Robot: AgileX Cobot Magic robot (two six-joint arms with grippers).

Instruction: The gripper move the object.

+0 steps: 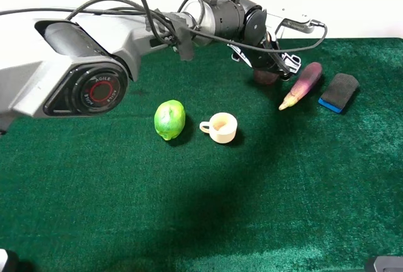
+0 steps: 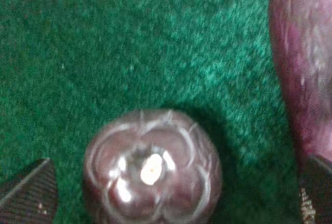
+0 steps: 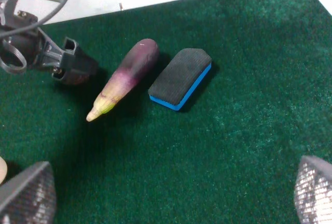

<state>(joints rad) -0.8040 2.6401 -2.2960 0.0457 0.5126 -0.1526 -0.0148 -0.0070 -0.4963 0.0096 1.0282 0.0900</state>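
The object (image 2: 151, 167), a small maroon ball-like fruit with pale marks on top, rests on the green cloth. My left gripper (image 2: 174, 177) stands open over it, one fingertip (image 2: 28, 193) on each side, with cloth showing between fingertips and fruit. In the exterior high view the left gripper (image 1: 275, 63) reaches to the back of the mat, right of centre, and covers most of the object (image 1: 266, 77). The right wrist view shows the left gripper (image 3: 72, 63) above the object (image 3: 73, 78). My right gripper (image 3: 168, 193) is open and holds nothing.
A purple-and-white eggplant (image 1: 302, 85) lies just right of the object. A black-and-blue eraser block (image 1: 339, 91) is further right. A green lime-like fruit (image 1: 169, 119) and a small cream cup (image 1: 220, 127) sit mid-mat. The mat's back edge meets a white wall.
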